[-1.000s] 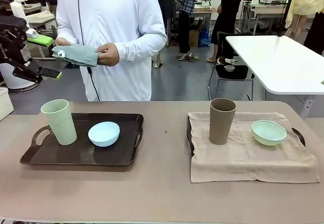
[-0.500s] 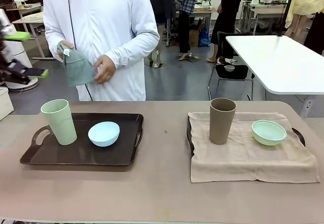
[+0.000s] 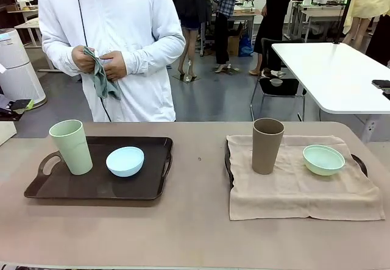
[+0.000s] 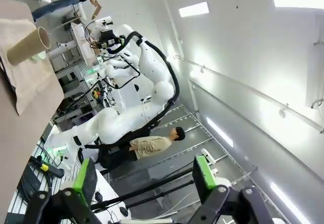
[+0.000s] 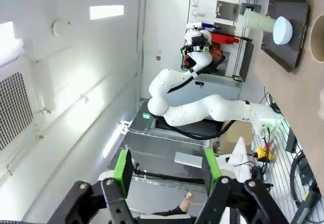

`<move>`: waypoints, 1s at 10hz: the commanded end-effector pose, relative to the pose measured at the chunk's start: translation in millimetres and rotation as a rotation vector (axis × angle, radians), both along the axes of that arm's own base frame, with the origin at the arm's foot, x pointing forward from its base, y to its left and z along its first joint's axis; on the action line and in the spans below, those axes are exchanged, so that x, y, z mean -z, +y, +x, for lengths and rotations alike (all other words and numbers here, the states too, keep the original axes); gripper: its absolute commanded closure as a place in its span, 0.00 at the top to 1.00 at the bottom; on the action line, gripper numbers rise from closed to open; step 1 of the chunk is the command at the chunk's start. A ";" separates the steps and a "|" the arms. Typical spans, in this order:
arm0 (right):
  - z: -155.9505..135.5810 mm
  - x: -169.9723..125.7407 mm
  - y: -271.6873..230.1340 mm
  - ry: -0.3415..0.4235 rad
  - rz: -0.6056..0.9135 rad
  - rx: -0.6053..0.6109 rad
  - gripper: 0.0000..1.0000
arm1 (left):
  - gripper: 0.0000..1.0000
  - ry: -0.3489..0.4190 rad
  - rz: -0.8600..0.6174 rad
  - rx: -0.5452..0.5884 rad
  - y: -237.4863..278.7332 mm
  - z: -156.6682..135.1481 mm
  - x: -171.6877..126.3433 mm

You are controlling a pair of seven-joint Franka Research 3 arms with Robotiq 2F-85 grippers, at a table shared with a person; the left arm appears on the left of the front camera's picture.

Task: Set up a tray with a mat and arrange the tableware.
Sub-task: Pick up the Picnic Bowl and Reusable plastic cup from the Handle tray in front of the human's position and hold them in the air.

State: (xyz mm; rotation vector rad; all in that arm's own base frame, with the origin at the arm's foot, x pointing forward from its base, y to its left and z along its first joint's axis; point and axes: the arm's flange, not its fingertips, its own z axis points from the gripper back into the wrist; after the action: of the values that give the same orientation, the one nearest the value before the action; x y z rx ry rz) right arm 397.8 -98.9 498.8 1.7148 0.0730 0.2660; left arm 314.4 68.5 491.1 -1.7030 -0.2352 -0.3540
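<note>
A: Left fingers (image 4: pixel 85 182) stand wide apart with nothing between them, aimed roughly level. Right fingers (image 5: pixel 123 172) are also apart and empty. What moved?

B: Your left arm. A second ago its fingers were right beside the folded grey-green cloth (image 3: pixel 102 78) at the person's hands (image 3: pixel 114 66). Now they have pulled back to the left edge of the front view. The person holds the cloth bunched in both hands, beyond the desk (image 3: pixel 195 233).

A: Tableware?

B: Unmoved. Pale green cup (image 3: pixel 71 146) and light blue bowl (image 3: pixel 125 161) sit on the bare left tray (image 3: pixel 91 188). Brown cup (image 3: pixel 267 145) and mint bowl (image 3: pixel 323 159) sit on the beige mat (image 3: pixel 292 191) over the right tray (image 3: pixel 227 160).

A: Reading?

B: Right set looks finished. The left tray lacks a mat, and the cloth is probably it. You would need to clear cup and bowl before it goes down.
</note>
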 end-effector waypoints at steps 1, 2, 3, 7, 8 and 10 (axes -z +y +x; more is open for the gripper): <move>-4.0 -12.3 -0.2 -0.088 -0.044 -0.040 0.73 | 1.00 0.010 0.014 -0.026 -2.8 -4.3 -15.9; -4.0 -12.3 -0.2 -0.088 -0.044 -0.040 0.73 | 1.00 0.010 0.014 -0.026 -2.8 -4.3 -15.9; -4.0 -12.3 -0.2 -0.088 -0.044 -0.040 0.73 | 1.00 0.010 0.014 -0.026 -2.8 -4.3 -15.9; -4.0 -12.3 -0.2 -0.088 -0.044 -0.040 0.73 | 1.00 0.010 0.014 -0.026 -2.8 -4.3 -15.9; -4.0 -12.3 -0.2 -0.088 -0.044 -0.040 0.73 | 1.00 0.010 0.014 -0.026 -2.8 -4.3 -15.9; -4.0 -12.3 -0.2 -0.088 -0.044 -0.040 0.73 | 1.00 0.010 0.014 -0.026 -2.8 -4.3 -15.9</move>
State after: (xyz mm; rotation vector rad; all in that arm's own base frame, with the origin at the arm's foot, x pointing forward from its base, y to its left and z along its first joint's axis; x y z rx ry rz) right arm 392.5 -96.0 514.5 1.6670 0.0513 0.3473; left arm 310.8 66.7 500.2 -1.6706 -0.2430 -0.3532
